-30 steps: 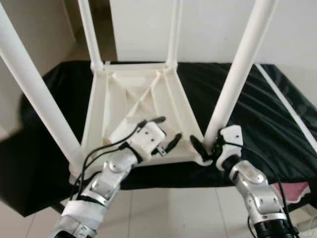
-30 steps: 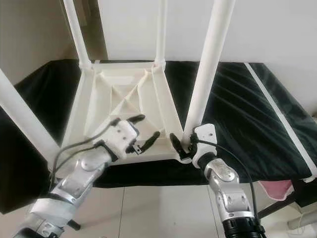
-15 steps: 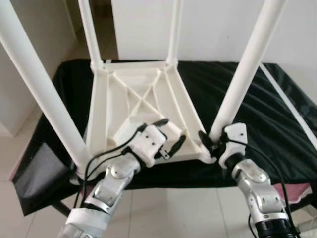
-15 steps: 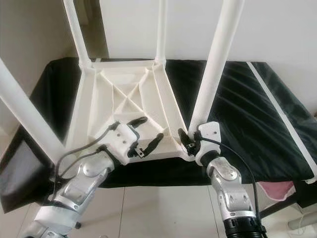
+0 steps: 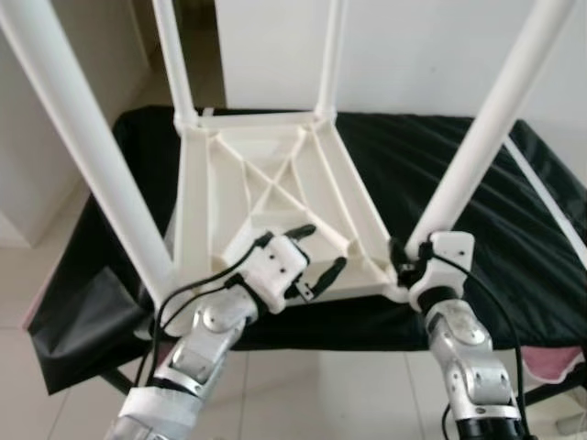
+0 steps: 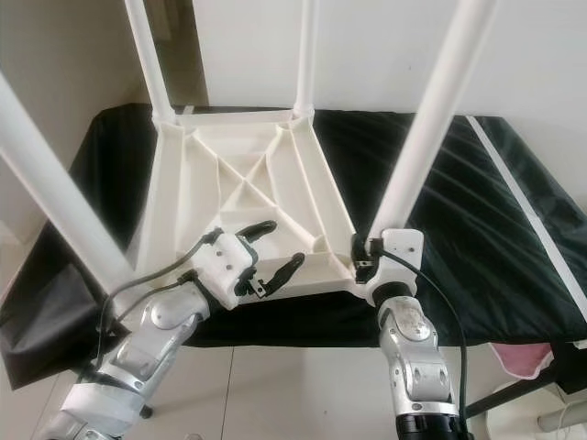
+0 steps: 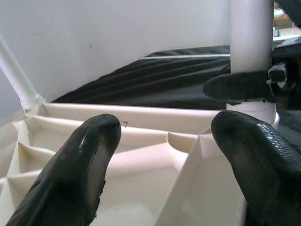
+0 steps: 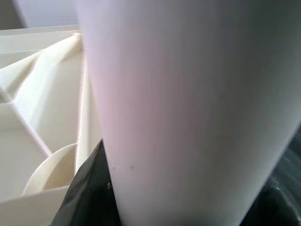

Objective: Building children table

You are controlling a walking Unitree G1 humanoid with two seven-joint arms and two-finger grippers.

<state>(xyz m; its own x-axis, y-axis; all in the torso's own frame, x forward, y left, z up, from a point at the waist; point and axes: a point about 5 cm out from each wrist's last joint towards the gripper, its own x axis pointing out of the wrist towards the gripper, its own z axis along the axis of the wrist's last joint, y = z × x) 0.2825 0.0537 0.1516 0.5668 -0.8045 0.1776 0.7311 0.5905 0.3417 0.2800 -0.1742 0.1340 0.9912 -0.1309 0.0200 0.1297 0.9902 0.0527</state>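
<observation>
Here my right hand (image 6: 365, 263) is clamped on the base of the near right leg (image 6: 431, 119), a smooth round white plastic tube; in the right wrist view the tube's pale curved wall (image 8: 188, 103) lies tight against one black finger (image 8: 89, 188). My left hand (image 5: 310, 259) hangs open over the near edge of the children's table (image 5: 266, 197), its two long, finely grained black fingers (image 7: 80, 165) spread apart and touching nothing. The small table lies upside down, its white underside a square frame braced with thin diagonal ribs and round sockets at the corners. Four tubular legs stand up from those corners: the near left leg (image 5: 87, 137), thick like the right one, and two far ones (image 5: 174, 64) that look slimmer. Everything rests on a surface draped in black cloth (image 6: 459, 211), creased into soft folds. Below it is a pale tiled floor (image 6: 293, 394).
</observation>
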